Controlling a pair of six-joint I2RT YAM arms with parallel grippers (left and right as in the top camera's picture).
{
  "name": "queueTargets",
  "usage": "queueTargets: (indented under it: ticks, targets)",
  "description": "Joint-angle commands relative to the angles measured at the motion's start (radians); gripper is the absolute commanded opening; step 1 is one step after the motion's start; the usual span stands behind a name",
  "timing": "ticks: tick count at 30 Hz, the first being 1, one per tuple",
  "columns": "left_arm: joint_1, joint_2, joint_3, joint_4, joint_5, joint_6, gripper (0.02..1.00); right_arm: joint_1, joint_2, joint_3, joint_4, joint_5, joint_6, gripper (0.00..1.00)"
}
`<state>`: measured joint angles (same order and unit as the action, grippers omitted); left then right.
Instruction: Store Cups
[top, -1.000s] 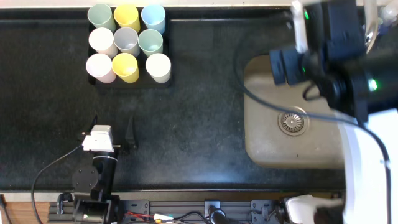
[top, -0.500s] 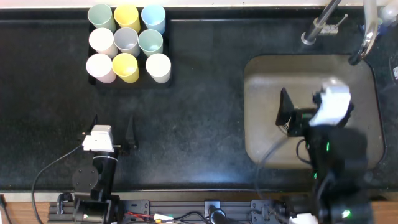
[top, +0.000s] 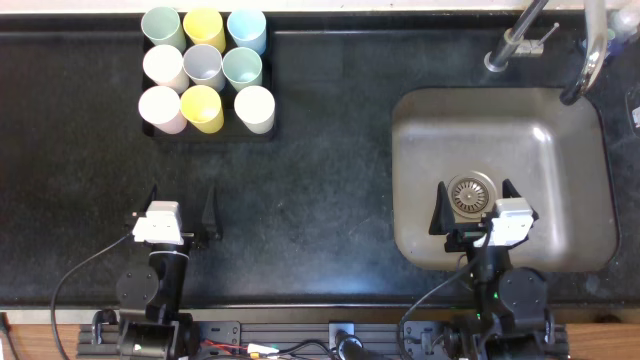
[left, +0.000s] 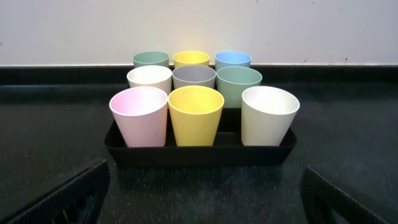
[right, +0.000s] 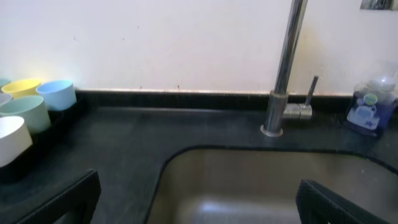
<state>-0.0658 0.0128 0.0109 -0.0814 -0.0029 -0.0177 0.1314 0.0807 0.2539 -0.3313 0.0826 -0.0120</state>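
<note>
9 cups (top: 204, 68) are standing upright in a black tray (left: 199, 154) at the table's (top: 330, 170) far edge, toward its left corner. The left pincer (top: 181, 208) is resting apart near the near edge. The right pincer (top: 474, 205), also apart, is hanging over the sink (top: 560, 130).

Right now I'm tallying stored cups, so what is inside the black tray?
The black tray holds nine upright cups in three rows of three, open ends up and seemingly empty. Its floor is hidden beneath them.
</note>
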Motion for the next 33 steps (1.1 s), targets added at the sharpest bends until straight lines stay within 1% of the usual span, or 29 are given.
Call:
queueTargets:
  ticks: [1, 8, 17, 25, 26, 27, 28, 29, 33]
  targets:
    - [-0.001, -0.01, -0.003, -0.001, 0.009, 0.021, 0.998, -0.001, -0.042, -0.097, 0.084, -0.005, -0.003, 0.998]
    - [-0.001, -0.01, -0.003, -0.001, 0.009, 0.021, 0.998, -0.001, -0.046, -0.249, 0.267, -0.008, -0.003, 0.996]
    - [-0.001, -0.01, -0.003, -0.001, 0.009, 0.021, 0.998, -0.002, -0.08, -0.249, 0.261, -0.008, -0.002, 0.998]
    - [-0.001, -0.01, -0.003, -0.001, 0.009, 0.021, 0.998, -0.029, -0.078, -0.249, 0.261, -0.004, -0.003, 0.996]
    - [-0.001, -0.01, -0.003, -0.001, 0.009, 0.021, 0.998, -0.029, -0.078, -0.249, 0.261, -0.003, -0.003, 0.866]
    - [-0.001, -0.01, -0.003, -0.001, 0.009, 0.021, 0.998, -0.029, -0.078, -0.249, 0.261, -0.001, -0.012, 0.763]
    - [-0.001, -0.01, -0.003, -0.001, 0.009, 0.021, 0.998, -0.029, -0.078, -0.249, 0.261, -0.001, -0.023, 0.943]
    - [-0.001, -0.01, -0.003, -0.001, 0.009, 0.021, 0.998, -0.029, -0.078, -0.249, 0.261, -0.003, -0.025, 0.998]
    - [-0.001, -0.01, -0.003, -0.001, 0.009, 0.021, 0.998, -0.029, -0.078, -0.249, 0.257, -0.039, 0.011, 0.996]
